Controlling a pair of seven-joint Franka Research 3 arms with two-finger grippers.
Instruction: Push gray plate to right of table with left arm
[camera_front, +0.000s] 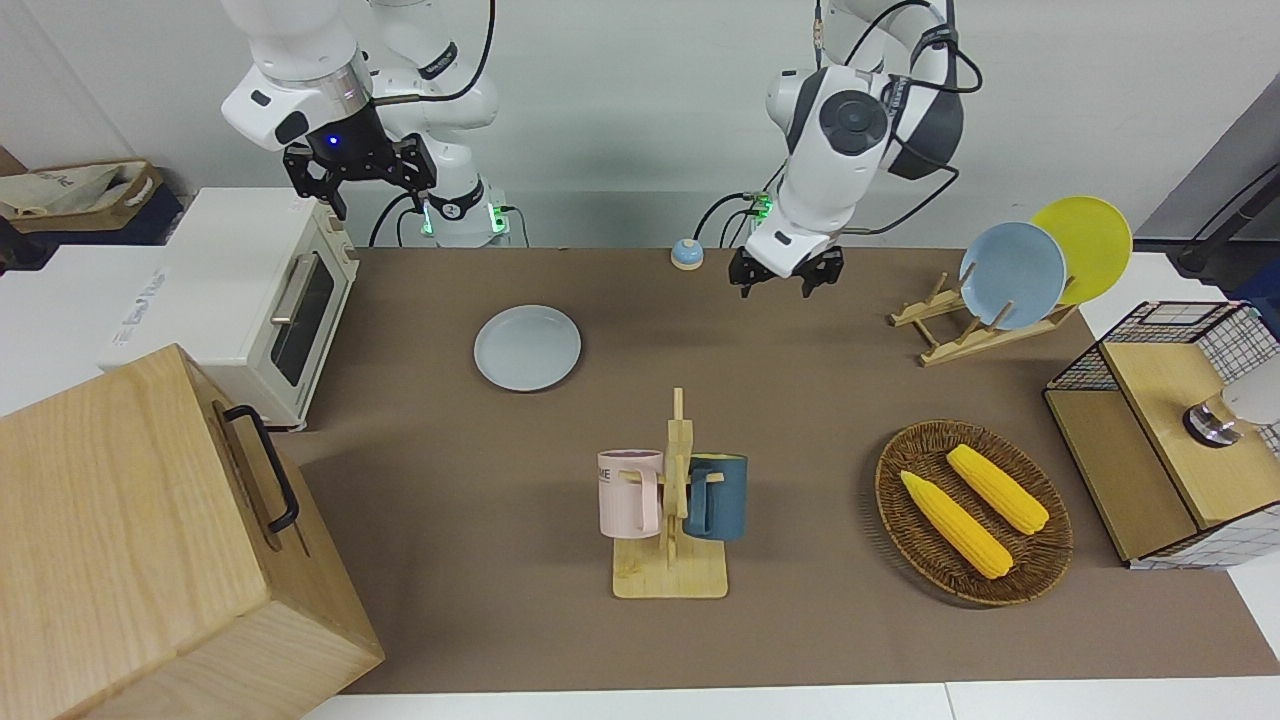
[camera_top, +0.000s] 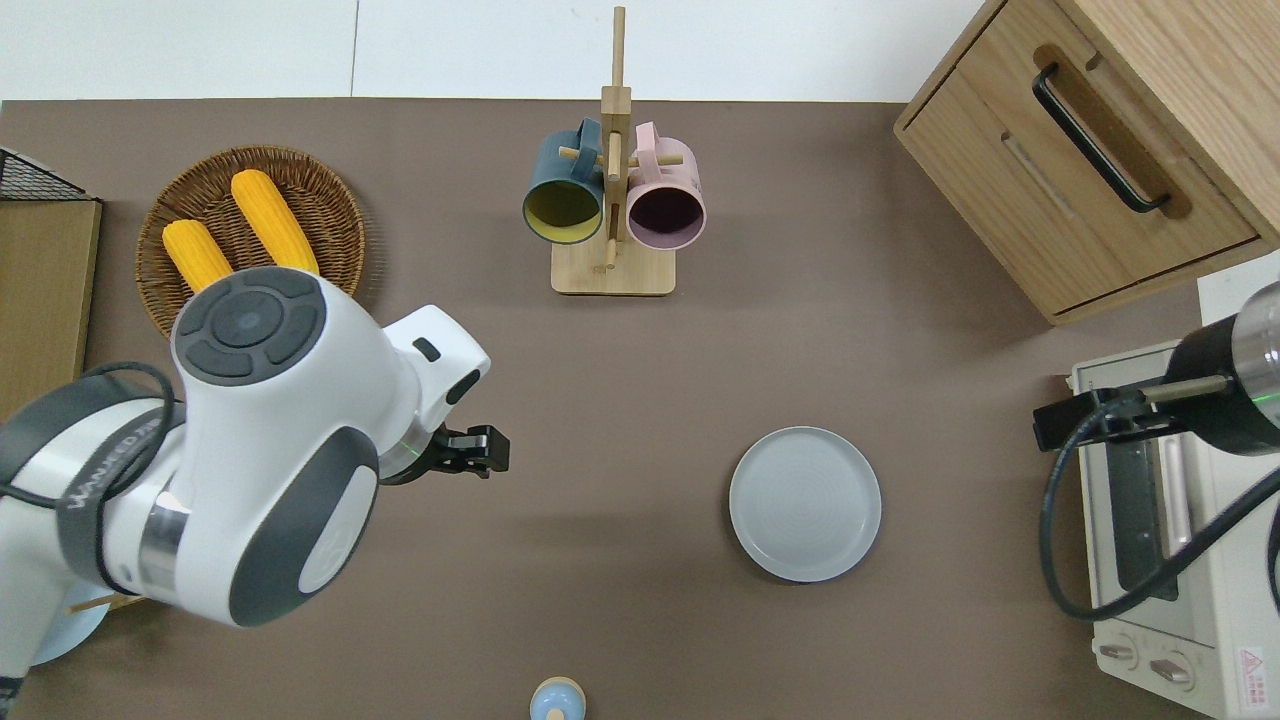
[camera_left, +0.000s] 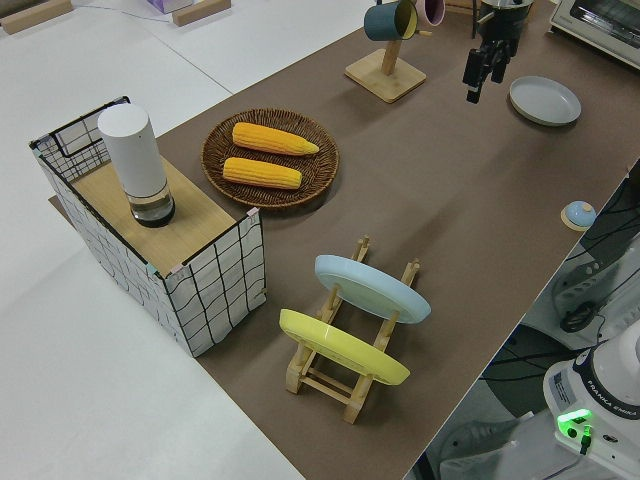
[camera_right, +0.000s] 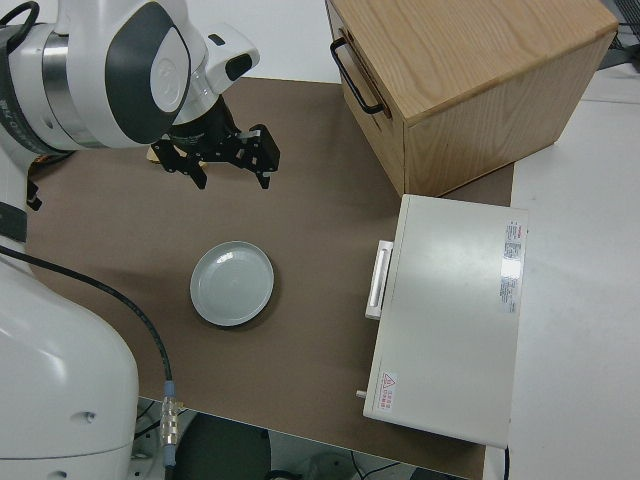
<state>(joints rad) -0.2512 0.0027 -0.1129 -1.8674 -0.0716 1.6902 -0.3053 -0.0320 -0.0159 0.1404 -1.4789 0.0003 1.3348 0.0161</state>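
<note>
The gray plate (camera_front: 527, 347) lies flat on the brown table (camera_front: 800, 400), near the toaster oven at the right arm's end; it also shows in the overhead view (camera_top: 805, 504) and the right side view (camera_right: 232, 283). My left gripper (camera_front: 785, 280) is open and empty, raised in the air. In the overhead view it (camera_top: 480, 455) is over bare table, well apart from the plate toward the left arm's end. Nothing touches the plate. My right gripper (camera_front: 360, 185) is parked and open.
A white toaster oven (camera_front: 270, 290) and a wooden cabinet (camera_front: 130, 540) stand at the right arm's end. A mug rack (camera_front: 672, 500), a basket of corn (camera_front: 972, 512), a plate rack (camera_front: 1010, 280), a wire box (camera_front: 1170, 430) and a small blue bell (camera_front: 686, 253) stand elsewhere.
</note>
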